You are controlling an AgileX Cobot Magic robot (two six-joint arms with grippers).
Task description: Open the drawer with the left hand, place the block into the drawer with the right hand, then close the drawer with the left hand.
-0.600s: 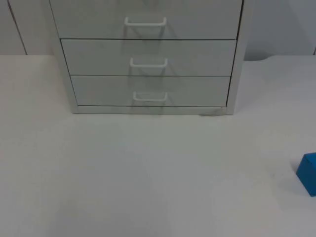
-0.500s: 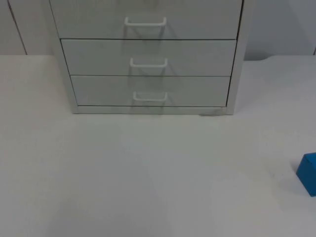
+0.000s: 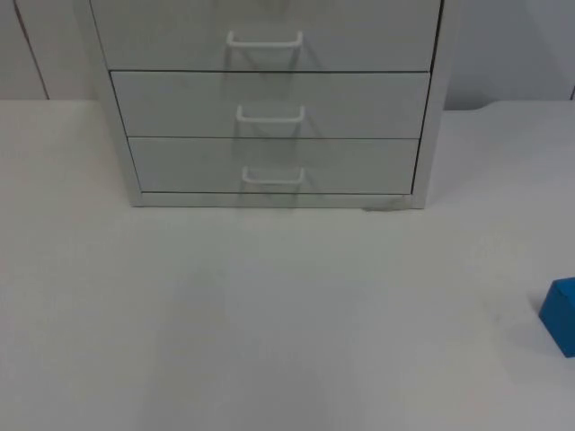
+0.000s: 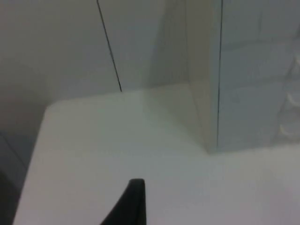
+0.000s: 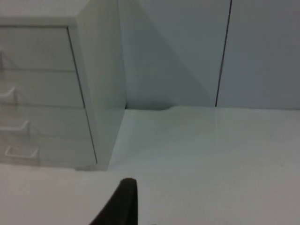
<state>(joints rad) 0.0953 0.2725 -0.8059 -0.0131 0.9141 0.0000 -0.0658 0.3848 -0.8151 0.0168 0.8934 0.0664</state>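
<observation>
top view: looks down and forward onto the white table (image 3: 269, 314), facing the drawer cabinet (image 3: 269, 103) front-on.
left wrist view: sits high over the table, facing the cabinet's left side (image 4: 201, 93) and the grey partition wall (image 4: 70, 42).
right wrist view: faces the cabinet's right side (image 5: 101, 84).
shared: cabinet, table.

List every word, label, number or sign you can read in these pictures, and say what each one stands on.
There is none to read. The drawer unit has plain white fronts and handles with no lettering, the blue block shows bare faces, and the table and the partition wall carry no marks.
</observation>
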